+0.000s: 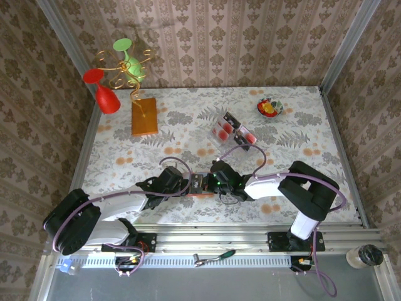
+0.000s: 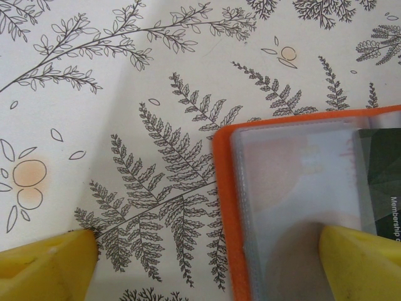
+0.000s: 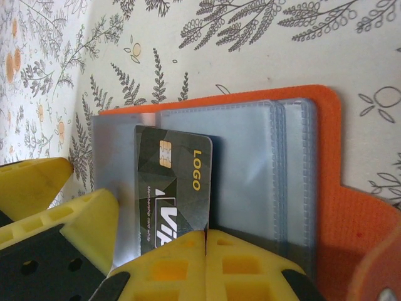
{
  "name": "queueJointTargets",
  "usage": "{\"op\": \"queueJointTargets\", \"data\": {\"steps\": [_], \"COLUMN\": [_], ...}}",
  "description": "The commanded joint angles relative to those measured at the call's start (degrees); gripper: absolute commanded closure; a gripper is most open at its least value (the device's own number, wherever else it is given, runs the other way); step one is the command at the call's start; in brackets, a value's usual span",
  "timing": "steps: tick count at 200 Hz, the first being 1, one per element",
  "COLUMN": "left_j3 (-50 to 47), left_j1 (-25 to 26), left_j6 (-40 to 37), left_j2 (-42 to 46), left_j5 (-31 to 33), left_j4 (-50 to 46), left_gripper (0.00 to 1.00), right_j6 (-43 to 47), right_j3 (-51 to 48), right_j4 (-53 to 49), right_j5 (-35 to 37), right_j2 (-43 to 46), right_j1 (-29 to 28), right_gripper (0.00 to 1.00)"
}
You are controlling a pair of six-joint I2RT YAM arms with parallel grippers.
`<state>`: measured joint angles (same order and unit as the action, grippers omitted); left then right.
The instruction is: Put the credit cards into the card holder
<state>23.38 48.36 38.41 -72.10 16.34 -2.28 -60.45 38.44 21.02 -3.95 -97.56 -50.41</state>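
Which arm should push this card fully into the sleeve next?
Right. The right gripper is shut on the credit card, which lies over the clear sleeves of the card holder. The left gripper is open, one finger over the holder.

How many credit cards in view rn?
At least 5. Red-faced and black cards side by side mid-table; one black card on the open card holder, under the right gripper, jaws shut. More may be hidden inside it.

i count two grippers, left and right; one holder; at least five cards, some black and some red; one bowl; one block; two glasses, one red, one green.
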Motion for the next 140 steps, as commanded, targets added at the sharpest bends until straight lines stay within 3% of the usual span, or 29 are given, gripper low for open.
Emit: {"op": "queueJointTargets", "data": {"steps": [1,69,140], "left_j3": [-1.3,1.9,-0.1], "left_j1": [0.2,-3.1,-4.3], "left_j6": [1.5,9.9,8.8], "left_j2": [-0.1,8.2,6.3], "left_j5": [-1.5,8.4,5.5], "left_j4": [-2.2,-18.7,-14.9], "left_gripper": [0.07,0.07,0.07], "right_j6": [0.8,0.9,0.9], "right_j3": [1.2,1.0,1.7], "right_j4": [-2.3,-2.6,-4.6], "right_j5": [-1.1,-0.9,-0.9], "right_j2": [-1.5,-1.2,-0.3], "right_j1": [0.2,0.4,0.4], "right_gripper": [1.00,1.00,1.00]}}
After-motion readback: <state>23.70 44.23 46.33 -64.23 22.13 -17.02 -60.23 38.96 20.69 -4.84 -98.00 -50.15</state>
